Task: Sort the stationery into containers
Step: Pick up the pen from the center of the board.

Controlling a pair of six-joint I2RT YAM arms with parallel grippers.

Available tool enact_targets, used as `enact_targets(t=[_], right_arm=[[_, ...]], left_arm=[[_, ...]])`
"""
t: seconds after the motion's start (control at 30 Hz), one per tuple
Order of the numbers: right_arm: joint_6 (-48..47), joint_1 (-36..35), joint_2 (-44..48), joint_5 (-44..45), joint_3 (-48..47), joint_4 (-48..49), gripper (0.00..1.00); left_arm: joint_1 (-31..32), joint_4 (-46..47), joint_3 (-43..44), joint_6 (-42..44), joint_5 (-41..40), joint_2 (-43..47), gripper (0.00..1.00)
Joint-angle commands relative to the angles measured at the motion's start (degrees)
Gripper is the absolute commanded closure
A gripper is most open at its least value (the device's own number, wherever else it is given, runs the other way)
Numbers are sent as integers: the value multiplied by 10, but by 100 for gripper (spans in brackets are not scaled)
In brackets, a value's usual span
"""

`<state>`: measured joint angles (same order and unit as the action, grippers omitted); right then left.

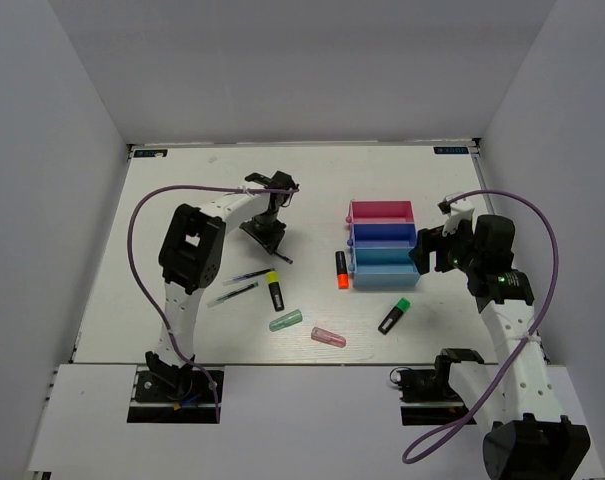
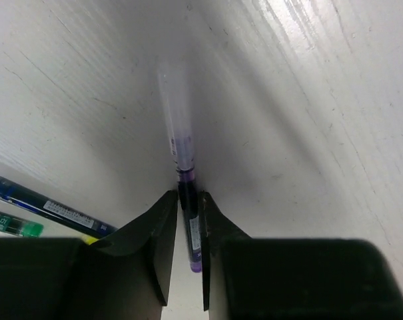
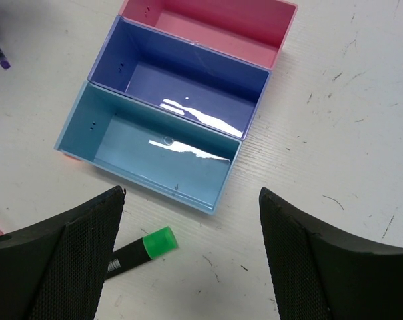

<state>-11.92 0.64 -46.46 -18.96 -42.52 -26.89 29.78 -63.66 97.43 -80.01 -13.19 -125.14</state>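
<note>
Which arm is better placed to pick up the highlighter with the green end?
Right. The right gripper is open and hangs close to the green highlighter beside the bins; the left gripper is shut on a pen, farther away.

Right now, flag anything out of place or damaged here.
Nothing damaged or spilled. The joined pink, dark blue and light blue plastic bins sit empty; an orange-ended black highlighter lies outside, beside them. Left claw grips a thin pen.
</note>
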Motion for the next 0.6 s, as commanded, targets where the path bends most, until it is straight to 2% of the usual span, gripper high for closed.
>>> enact_targets(t=[0.0,0.13,0.2,0.33,0.43,0.5,0.57], right_arm=[[6,3,10,3,-1,19,16],[7,3,12,2,0,16,16],[8,4,15,2,1,20,16],[8,4,15,3,2,23,16],[8,5,11,5,5,25,16],[7,4,12,4,5,25,16],[5,5,9,2,8,27,16]], left_arm=[[-2,-13,-34,-123,-49,3,70],[-1,-1,-58,-125,-40,4,54],[0,11,-73,-125,-39,8,54],[-1,38,-109,-122,-33,14,74],[-6,57,-119,-100,-26,21,98],[-4,68,-111,-64,-31,23,100],[-1,78,-83,20,-45,32,100]])
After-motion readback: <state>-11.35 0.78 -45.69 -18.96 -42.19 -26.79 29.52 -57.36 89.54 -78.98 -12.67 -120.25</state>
